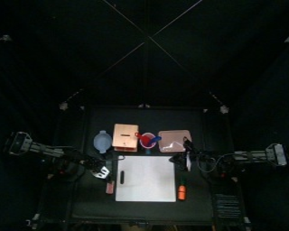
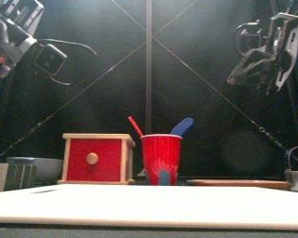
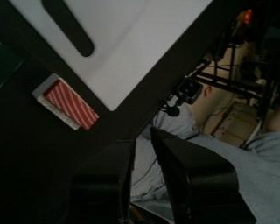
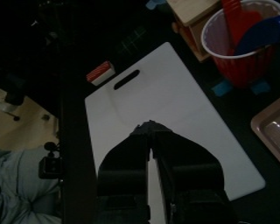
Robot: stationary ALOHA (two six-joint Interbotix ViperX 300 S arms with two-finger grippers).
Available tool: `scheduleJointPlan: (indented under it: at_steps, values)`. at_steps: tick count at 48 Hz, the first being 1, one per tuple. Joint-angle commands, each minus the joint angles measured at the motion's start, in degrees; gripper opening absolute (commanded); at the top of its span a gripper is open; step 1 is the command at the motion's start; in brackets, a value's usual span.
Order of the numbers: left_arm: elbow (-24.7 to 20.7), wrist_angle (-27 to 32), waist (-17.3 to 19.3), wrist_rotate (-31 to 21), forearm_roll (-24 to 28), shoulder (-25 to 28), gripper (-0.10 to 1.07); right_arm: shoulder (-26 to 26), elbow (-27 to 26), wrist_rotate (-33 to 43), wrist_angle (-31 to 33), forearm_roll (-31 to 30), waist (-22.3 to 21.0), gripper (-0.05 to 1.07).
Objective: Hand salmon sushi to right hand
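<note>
**Left pincer (image 3: 143, 144) released and empty, salmon sushi (image 3: 73, 102) lying on the table ahead of it**

Left pincer's two black jaws stand apart with nothing between them. In its own wrist view the salmon sushi lies beyond the jaw tips, flat on the black table. It is a small pink-orange piece with pale stripes, clear of both jaws and untouched. It sits just beside the short edge of the white board (image 3: 130, 44), near the end that has the slotted handle.

From above, the sushi (image 1: 109, 188) lies against the board's (image 1: 147, 178) left side, on the left arm's half of the table. The left pincer (image 1: 102, 170) is near it, a little farther toward the back. The front view shows this pincer (image 2: 8, 42) held high at the left, well above the tabletop.

The right pincer (image 4: 150, 129) is clenched, jaws pressed together and gripping nothing. It hangs by the board's right edge, with the sushi (image 4: 99, 72) well apart from it past the board's handle end. In the front view it (image 2: 270, 56) is raised high at the right.

Behind the board stand a wooden box (image 2: 97, 158) with a red face and a red cup (image 2: 160, 158) holding a red and a blue utensil. A longer orange stick (image 1: 181, 191) lies on the board's right side.
</note>
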Motion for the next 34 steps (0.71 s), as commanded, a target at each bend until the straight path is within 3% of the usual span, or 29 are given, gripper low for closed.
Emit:
scheduleJointPlan:
  at_steps: [1, 10, 16, 22, 34]
  values:
    - [-2.4, 2.6, -0.1, -8.5, 9.0, -0.1, 0.66, 0.0, -1.7, -0.2, -0.2, -0.1, -0.4, 0.01]
    - [-2.4, 9.3, -4.6, -33.7, 27.6, 1.1, 0.67, 0.0, -1.7, -0.2, -0.2, -0.2, -0.5, 0.01]
    - [-1.7, 9.1, -8.5, -46.5, 34.7, 3.0, 0.69, 0.1, -1.1, -0.2, -0.2, -0.9, -0.5, 0.01]
    - [-1.9, 7.1, -11.4, -51.8, 35.5, 5.4, 0.76, 0.4, -0.8, -0.2, -0.2, -1.3, -1.1, 0.01]
    - [-3.3, 4.7, -13.8, -52.7, 31.6, 14.9, 0.96, 0.7, -0.2, -0.1, -0.2, -1.0, -0.7, 0.01]
